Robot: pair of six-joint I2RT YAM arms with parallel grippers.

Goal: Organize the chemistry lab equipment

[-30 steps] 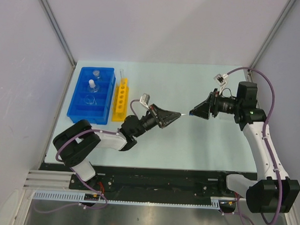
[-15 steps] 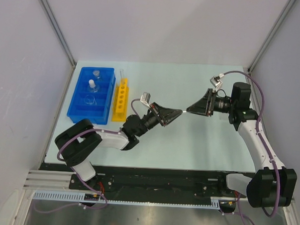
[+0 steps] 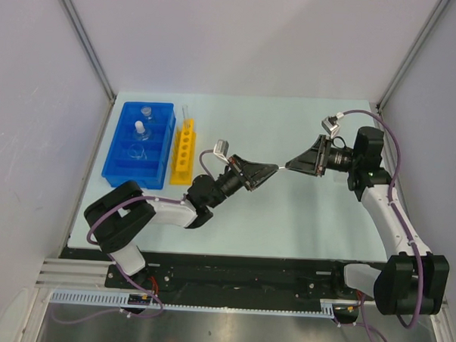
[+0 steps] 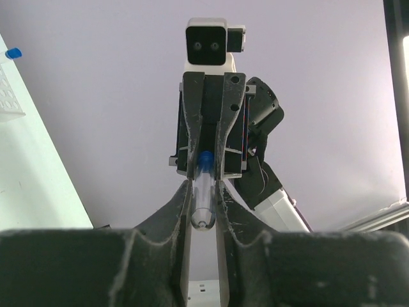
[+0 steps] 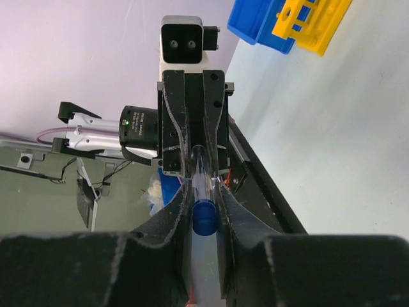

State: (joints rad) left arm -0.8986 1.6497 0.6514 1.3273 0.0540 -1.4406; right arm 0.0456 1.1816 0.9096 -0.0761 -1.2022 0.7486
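Closed the right gripper [image 3: 290,167] from wide open a second back, tip-to-tip with the left gripper [image 3: 272,171], in the air over the middle of the counter [image 3: 301,220]. Now narrowed onto the blue-capped end of the thin clear tube [image 4: 203,201], with fingers snug on either side of the cap in the right wrist view. Still clamped tight at the left on the rounded end, so held at both ends, roughly level and well clear of the counter. Reads as a hand-over caught mid-swap: taken by the right, not yet released by the left. Calls for letting go at the left before any pull from the right, or risks bending or cracking so thin a tube. Leaves the whitish tube rack at the right of the counter as the likely place for it.
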